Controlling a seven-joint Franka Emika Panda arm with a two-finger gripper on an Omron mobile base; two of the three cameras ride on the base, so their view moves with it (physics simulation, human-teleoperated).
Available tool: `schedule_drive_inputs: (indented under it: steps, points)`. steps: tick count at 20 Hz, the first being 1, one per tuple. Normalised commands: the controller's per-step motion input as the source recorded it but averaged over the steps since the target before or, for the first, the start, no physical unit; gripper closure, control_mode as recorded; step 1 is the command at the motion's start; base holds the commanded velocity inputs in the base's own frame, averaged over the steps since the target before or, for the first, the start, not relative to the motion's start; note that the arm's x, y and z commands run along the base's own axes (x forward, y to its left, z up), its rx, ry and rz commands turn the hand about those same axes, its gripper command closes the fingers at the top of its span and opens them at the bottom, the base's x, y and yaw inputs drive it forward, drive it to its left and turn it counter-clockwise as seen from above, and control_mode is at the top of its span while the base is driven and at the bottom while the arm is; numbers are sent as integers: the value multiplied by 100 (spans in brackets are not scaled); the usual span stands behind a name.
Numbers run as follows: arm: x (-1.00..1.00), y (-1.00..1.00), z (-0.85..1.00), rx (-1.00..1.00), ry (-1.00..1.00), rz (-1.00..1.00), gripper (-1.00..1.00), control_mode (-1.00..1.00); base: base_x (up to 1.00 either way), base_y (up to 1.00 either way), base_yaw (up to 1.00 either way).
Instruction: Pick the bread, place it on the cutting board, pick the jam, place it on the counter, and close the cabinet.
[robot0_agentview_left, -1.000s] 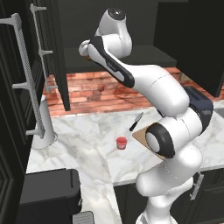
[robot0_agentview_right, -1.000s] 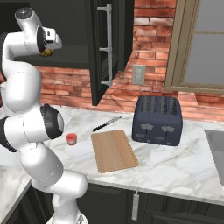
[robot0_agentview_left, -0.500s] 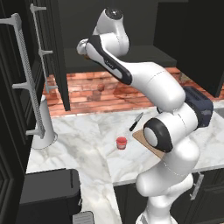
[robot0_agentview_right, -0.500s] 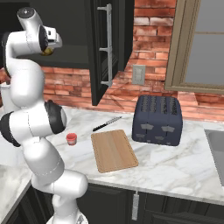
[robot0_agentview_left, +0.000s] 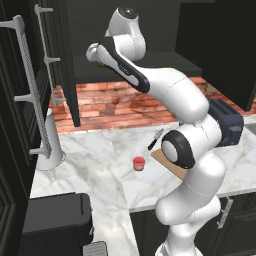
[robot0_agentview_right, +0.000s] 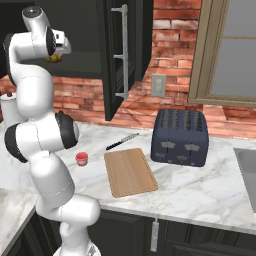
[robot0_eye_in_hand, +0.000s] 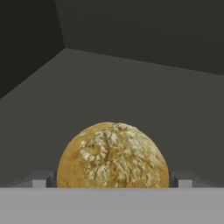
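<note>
Tool (robot0_eye_in_hand: 113, 183) pinches the bread (robot0_eye_in_hand: 113, 156) between its fingers inside the open cabinet (robot0_agentview_right: 116, 50); no readable writing anywhere

The white arm rises from its base, bends at a dark elbow joint and reaches high, its wrist turned level. The claw (robot0_eye_in_hand: 112, 181) points forward, its fingers (robot0_eye_in_hand: 43, 180) set close on either side of the bread (robot0_eye_in_hand: 113, 155).

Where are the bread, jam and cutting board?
bread (robot0_eye_in_hand: 113, 155), hand view, middle of its crust.
jam (robot0_agentview_left: 138, 163), left base view, top of the jar.
cutting board (robot0_agentview_right: 130, 171), right base view, middle of its face.
</note>
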Motion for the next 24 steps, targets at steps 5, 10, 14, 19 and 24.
schedule_drive_inputs:
  steps: [5, 10, 14, 19, 24]
  points:
    - [0, 9, -20, 0, 10, 3, 100, -100, 0, 0, 0]
    - [0, 5, -6, 0, 4, 3, 100, -100, 0, 0, 0]
    - [-8, 0, 0, -3, -2, 0, 100, -100, 0, 0, 0]
    - [-29, 0, 0, -1, -7, 0, 100, -100, 0, 0, 0]
    - [-56, 0, 0, 0, -5, 0, 100, -100, 0, 0, 0]
